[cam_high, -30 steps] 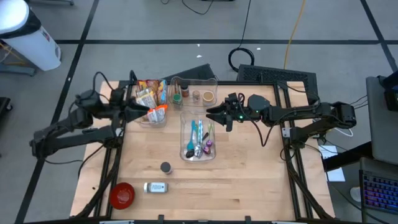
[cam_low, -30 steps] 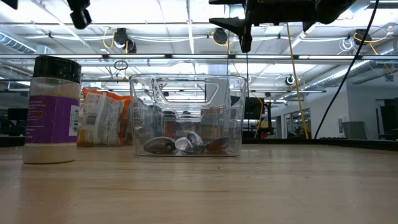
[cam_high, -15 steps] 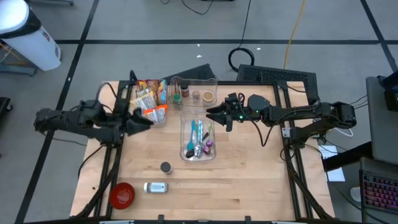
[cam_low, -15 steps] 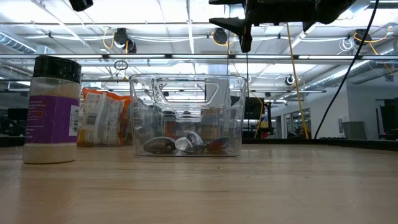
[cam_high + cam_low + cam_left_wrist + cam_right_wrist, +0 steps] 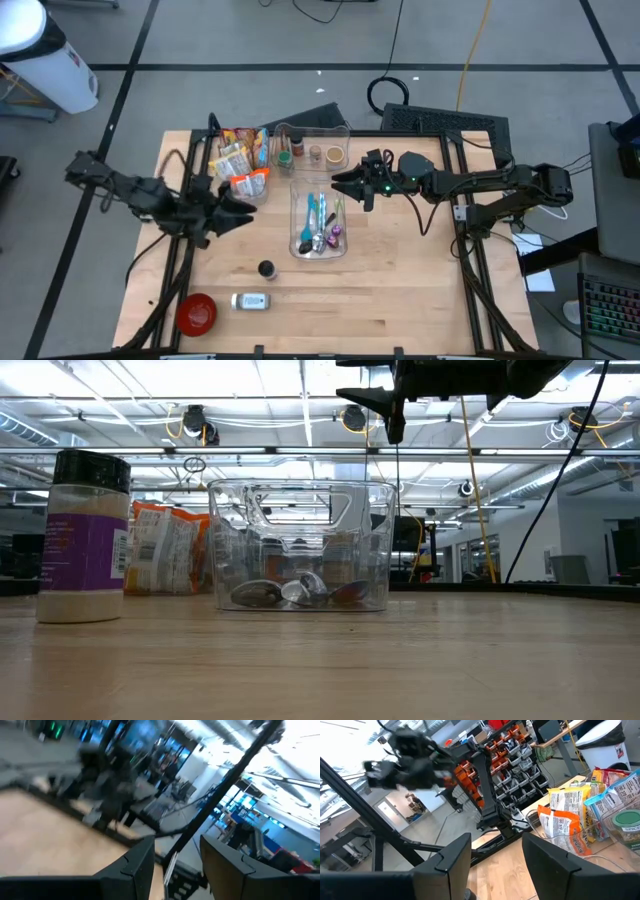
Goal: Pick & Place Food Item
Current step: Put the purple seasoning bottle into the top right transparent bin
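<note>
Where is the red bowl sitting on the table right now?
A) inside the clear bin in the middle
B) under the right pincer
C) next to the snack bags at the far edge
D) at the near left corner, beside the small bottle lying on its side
D: the high view shows the red bowl at the table's near left corner, with the small bottle lying just beside it.

Green lid (image 5: 626, 819) of jar: "SPICE" readable; other labels illegible.

On the worktop (image 5: 400, 290), the snack packets (image 5: 240, 155) lie at the rear left, the jars (image 5: 310, 152) just beside them, the bin (image 5: 318, 222) centrally, and the bowl (image 5: 196, 313) front left beside the bottle (image 5: 251, 301).
</note>
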`<state>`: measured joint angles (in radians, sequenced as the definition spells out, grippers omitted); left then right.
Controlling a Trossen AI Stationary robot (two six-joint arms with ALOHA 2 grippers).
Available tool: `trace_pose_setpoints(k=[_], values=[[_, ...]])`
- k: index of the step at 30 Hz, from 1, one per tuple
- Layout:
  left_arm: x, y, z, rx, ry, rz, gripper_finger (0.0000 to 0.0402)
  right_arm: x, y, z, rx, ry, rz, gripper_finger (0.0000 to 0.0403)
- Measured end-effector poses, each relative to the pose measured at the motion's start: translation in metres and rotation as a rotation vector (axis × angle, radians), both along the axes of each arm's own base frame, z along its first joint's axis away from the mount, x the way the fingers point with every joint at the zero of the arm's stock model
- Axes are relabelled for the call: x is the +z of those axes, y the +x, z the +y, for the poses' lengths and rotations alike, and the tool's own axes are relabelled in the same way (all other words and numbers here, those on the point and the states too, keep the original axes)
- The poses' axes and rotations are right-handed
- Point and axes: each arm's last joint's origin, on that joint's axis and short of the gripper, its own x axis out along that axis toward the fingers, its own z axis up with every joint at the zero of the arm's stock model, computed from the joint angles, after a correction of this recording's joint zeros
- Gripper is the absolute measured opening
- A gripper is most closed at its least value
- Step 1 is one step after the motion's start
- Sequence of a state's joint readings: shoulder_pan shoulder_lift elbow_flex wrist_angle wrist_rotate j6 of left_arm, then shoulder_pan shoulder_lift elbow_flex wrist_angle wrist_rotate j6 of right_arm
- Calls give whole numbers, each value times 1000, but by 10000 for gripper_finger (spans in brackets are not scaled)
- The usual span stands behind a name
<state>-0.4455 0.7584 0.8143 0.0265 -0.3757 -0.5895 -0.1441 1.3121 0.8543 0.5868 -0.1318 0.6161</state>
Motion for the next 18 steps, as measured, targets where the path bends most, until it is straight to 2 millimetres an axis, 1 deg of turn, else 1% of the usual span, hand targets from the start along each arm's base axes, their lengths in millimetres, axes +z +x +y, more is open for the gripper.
trace_pose_setpoints(k=[3, 6, 9, 11, 16, 18], values=[[27, -1, -6, 14, 79, -60, 163, 1, 0, 0, 3, 31, -6, 169], [44, 0, -11, -2, 177, -106, 163, 1, 0, 0, 5, 62, -8, 169], [49, 2, -16, -71, 267, -135, 163, 2, 0, 0, 5, 62, -17, 169], [49, 6, -18, -79, 286, -156, 163, 2, 0, 0, 6, 73, -17, 169], [58, 17, -18, -8, 232, -265, 163, 4, 0, 1, 9, 86, -40, 169], [60, 21, -18, 13, 234, -291, 163, 5, 0, 1, 10, 94, -57, 169]])
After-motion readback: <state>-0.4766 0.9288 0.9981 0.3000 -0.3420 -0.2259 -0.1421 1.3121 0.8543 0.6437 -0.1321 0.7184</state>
